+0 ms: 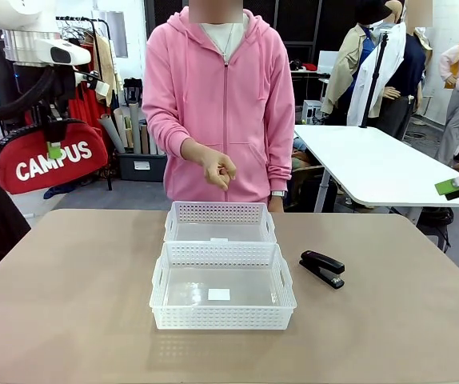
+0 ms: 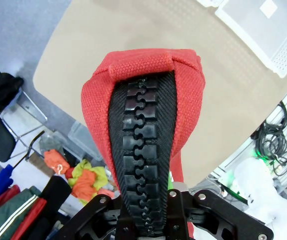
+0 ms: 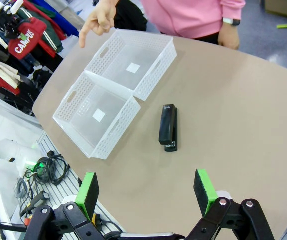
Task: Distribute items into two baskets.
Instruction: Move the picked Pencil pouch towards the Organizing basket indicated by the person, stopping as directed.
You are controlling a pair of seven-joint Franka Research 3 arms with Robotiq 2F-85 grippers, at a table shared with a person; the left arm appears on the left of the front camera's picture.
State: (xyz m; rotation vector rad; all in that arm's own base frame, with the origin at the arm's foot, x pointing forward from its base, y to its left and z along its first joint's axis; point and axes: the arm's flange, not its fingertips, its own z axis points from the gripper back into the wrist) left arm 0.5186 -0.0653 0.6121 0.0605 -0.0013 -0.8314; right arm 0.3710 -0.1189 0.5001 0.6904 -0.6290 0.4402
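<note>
Left hand [image 1: 53, 149] is hanging up in the air at the left side, clamping shut on the red zip pouch [image 1: 49, 166] along its black zipper. Big white "CAMPUS" lettering is facing the front camera, easy to read. The left wrist view is looking straight down the chunky zipper teeth, with the pouch sitting between the fingers and the tan desk [image 1: 69, 304] below it.

Right hand [image 3: 146, 192] is hovering high over the right side of the desk with its green pads spread wide, holding nothing.

The two white lattice baskets are sitting mid-desk, touching long side to long side: one [image 1: 221, 320] nearer the robot, the other toward the person. Each is showing a small white sticker on its floor (any print on them is too small to read). Neither is holding an item.

The black stapler [image 1: 322, 268] is lying flat on the desk just right of the nearer basket, not touching it.

The person in the pink hoodie is standing at the far side, holding one hand [image 1: 217, 168] loosely curled above the farther basket.
</note>
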